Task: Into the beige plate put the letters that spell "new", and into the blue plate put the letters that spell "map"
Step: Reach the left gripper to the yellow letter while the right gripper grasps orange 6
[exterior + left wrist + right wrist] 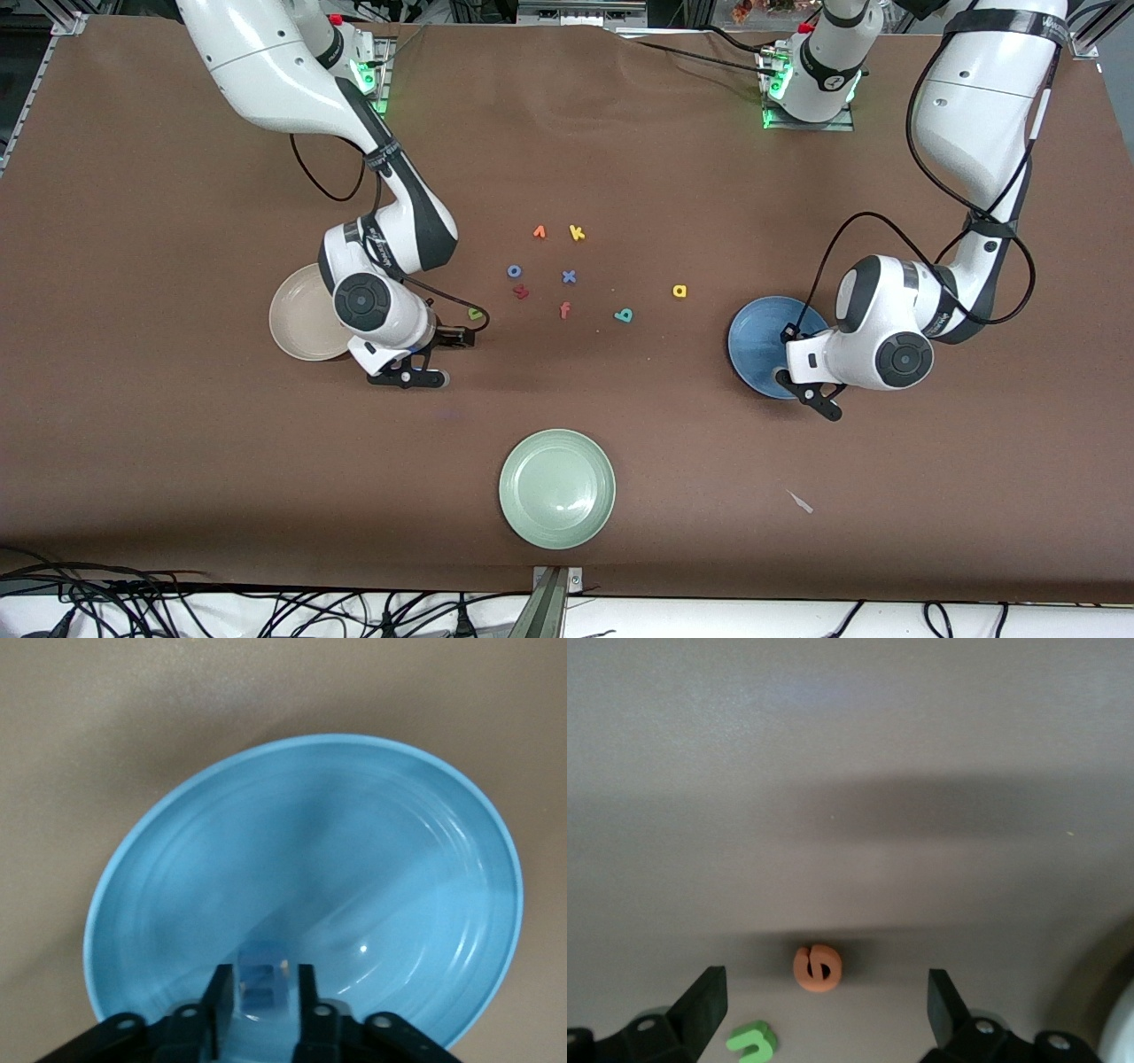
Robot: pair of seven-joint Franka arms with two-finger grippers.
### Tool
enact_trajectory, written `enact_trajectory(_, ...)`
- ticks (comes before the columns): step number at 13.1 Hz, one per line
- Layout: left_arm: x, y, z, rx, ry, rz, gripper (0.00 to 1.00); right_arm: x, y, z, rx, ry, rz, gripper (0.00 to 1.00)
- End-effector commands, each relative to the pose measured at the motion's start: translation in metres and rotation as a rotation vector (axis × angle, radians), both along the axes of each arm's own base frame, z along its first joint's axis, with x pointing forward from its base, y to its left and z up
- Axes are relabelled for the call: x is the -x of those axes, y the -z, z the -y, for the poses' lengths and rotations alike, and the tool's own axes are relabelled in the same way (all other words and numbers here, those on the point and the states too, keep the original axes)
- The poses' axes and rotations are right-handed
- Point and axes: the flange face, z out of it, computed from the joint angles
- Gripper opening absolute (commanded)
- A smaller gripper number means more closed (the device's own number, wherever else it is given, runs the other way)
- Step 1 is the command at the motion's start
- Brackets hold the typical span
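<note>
My left gripper (pixel 815 400) hangs low over the blue plate (pixel 753 341). In the left wrist view the light blue m (pixel 259 985) sits between its fingers (pixel 220 992) with a small gap on each side, over the blue plate (pixel 372 842). My right gripper (pixel 416 379) is beside the beige plate (pixel 297 319), fingers wide apart. The right wrist view shows the orange e (pixel 818 967) and green n (pixel 753 1041) on the table under the right gripper (pixel 824 1005). The green n (pixel 476 312), teal p (pixel 624 315) and yellow a (pixel 679 291) lie mid-table.
Loose letters lie mid-table: yellow k (pixel 577 233), an orange one (pixel 539 232), blue o (pixel 515 271), blue x (pixel 569 277), dark red letter (pixel 521 291), red-orange f (pixel 564 310). A pale green plate (pixel 556 488) sits nearest the front camera. A paper scrap (pixel 800 501) lies beside it.
</note>
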Motion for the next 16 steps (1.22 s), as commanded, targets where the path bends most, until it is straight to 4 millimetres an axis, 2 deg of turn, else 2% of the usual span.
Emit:
enact_trajectory(1,0.001,-0.016,0.01,0.0,-0.006,0.016,0.9,-0.001,0.011,-0.007,-0.008,-0.034,-0.017,0.95)
enact_trajectory(2,0.0,-0.032,0.01,-0.001,-0.003,0.031,1.0,0.0,0.016,-0.007,-0.008,-0.048,-0.022,0.92)
enact_trajectory(4,0.0,-0.06,0.013,-0.007,0.0,0.027,1.0,0.004,0.02,-0.012,-0.014,-0.066,-0.031,0.87)
enact_trajectory(6,0.005,-0.083,0.026,-0.021,-0.035,0.028,1.0,0.005,0.026,-0.012,-0.014,-0.075,-0.035,0.79)
enact_trajectory(8,0.015,-0.096,0.055,-0.039,-0.128,0.02,1.0,0.004,0.026,-0.01,-0.018,-0.086,-0.034,0.71)
enact_trajectory(10,0.028,-0.097,0.089,-0.053,-0.225,0.007,1.0,0.004,0.025,-0.01,-0.018,-0.09,-0.032,0.61)
enact_trajectory(12,0.045,-0.091,0.121,-0.099,-0.373,-0.017,1.0,0.003,0.026,-0.009,-0.017,-0.09,-0.033,0.53)
enact_trajectory(13,0.058,-0.087,0.143,-0.11,-0.408,-0.025,1.0,0.003,0.027,-0.009,-0.02,-0.088,-0.029,0.53)
enact_trajectory(15,0.082,-0.072,0.184,-0.147,-0.444,-0.007,1.0,0.004,0.031,-0.011,-0.02,-0.09,-0.028,0.47)
enact_trajectory(16,0.091,-0.06,0.196,-0.156,-0.421,0.02,1.0,0.005,0.032,-0.012,-0.02,-0.092,-0.029,0.44)
